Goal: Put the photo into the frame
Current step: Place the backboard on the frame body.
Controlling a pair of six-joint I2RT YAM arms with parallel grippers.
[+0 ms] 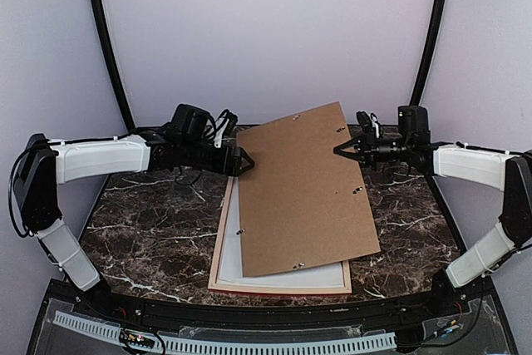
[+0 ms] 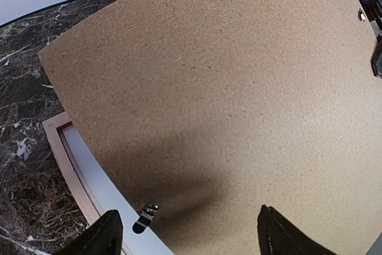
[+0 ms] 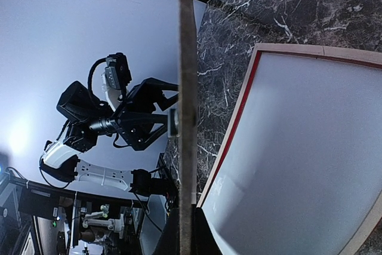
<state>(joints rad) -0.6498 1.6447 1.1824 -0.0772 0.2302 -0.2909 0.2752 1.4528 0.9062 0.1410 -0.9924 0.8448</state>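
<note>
Counts one frame [image 1: 278, 290], flat on the dark marble tabletop [image 1: 150, 222] toward 6 o'clock. Lies pale wood back up, with a red strip along the inner rail in both wrist views. Holds one white sheet [image 1: 291, 276] inside its rails; cannot tell whether this is the photo face down or some other sheet.

Counts one brown backing board [image 1: 307, 189] above the frame, tilted. Rises at the far end toward 12 o'clock and sits low at the near end, skewed toward 4 o'clock across the frame. Carries five small metal clips [image 1: 359, 189] along its edges in the top view.

Counts two grippers. Meets the board's 10 o'clock corner with the left gripper [image 1: 246, 160], jaws spread wide. Shows one finger [image 2: 107, 234] at either lower side of the left wrist view, over the board face beside one clip; cannot tell whether touching. Takes the board's 2 o'clock edge in the right gripper [image 1: 339, 150], jaws pressed onto the thin board. Shows that board end-on in the right wrist view, as a narrow upright strip running down between the two fingers.
</note>
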